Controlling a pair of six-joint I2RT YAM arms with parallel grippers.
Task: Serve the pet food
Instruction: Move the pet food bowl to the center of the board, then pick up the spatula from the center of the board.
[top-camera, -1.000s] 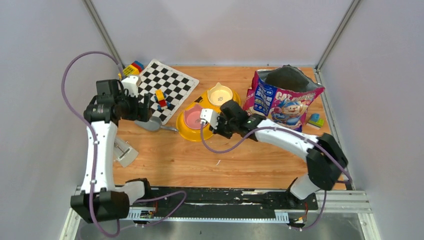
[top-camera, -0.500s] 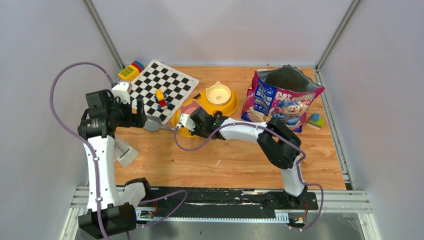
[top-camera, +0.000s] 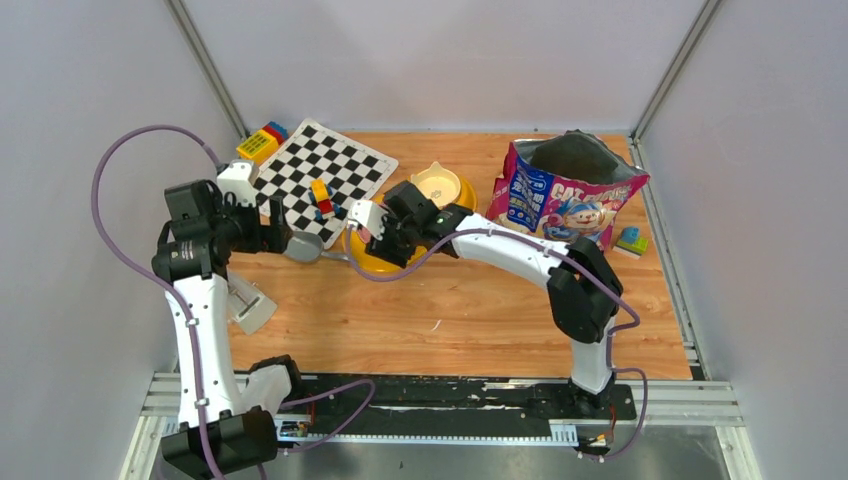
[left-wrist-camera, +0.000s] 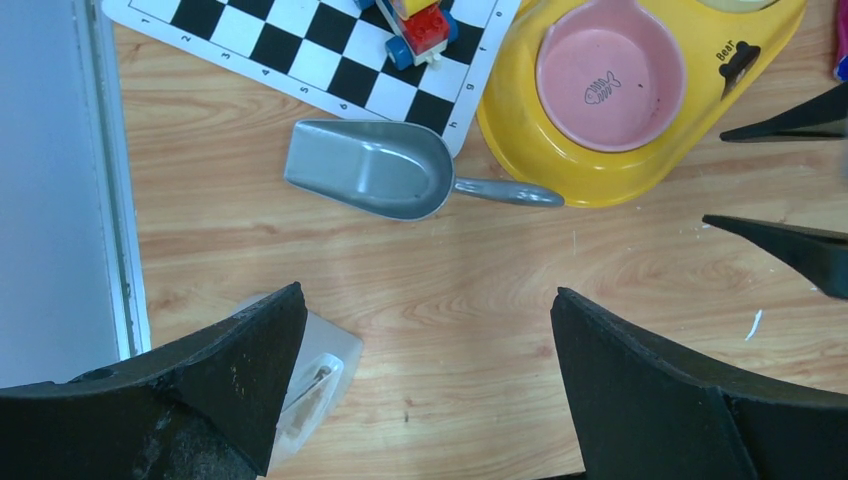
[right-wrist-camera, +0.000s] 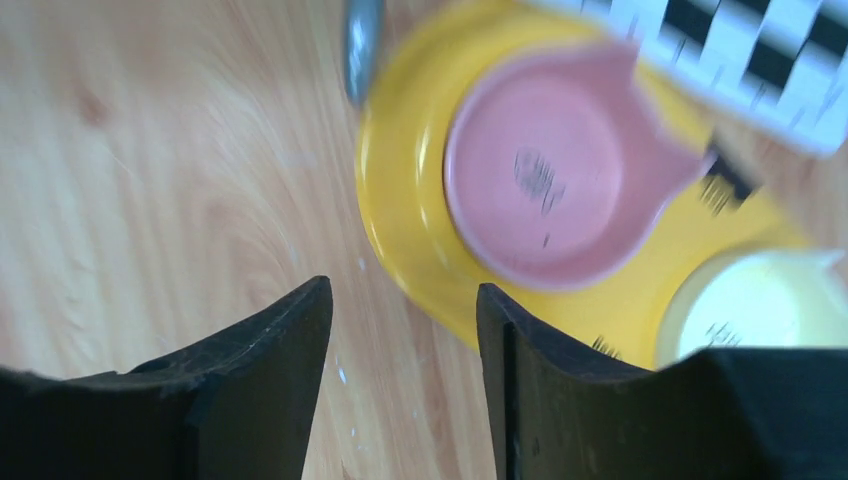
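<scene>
The wooden bench (top-camera: 450, 310) carries everything. The left arm (top-camera: 200, 300) rises along its left side, its jaws spread as wide as they go and holding nothing, hanging above bare wood with the scoop just ahead of them. The right arm (top-camera: 520, 255) reaches across from the right; its jaws stand partly open, also holding nothing, over the near-left edge of the feeder. At the back right stands the glossy blue-and-pink bag (top-camera: 560, 205), upright with its top open; its mouth is dark, and I cannot tell the pet food inside apart from shadow. A checkerboard mat (top-camera: 330, 165) lies at the back left. Just beside its right corner sits the yellow feeder (left-wrist-camera: 560, 160), with a pink bowl (left-wrist-camera: 610, 75) nearer and a cream bowl (top-camera: 438, 185) behind. The grey scoop (left-wrist-camera: 370, 170) lies on the bench, its handle tip touching the feeder. Small toy blocks (top-camera: 320, 195) rest on the mat.
</scene>
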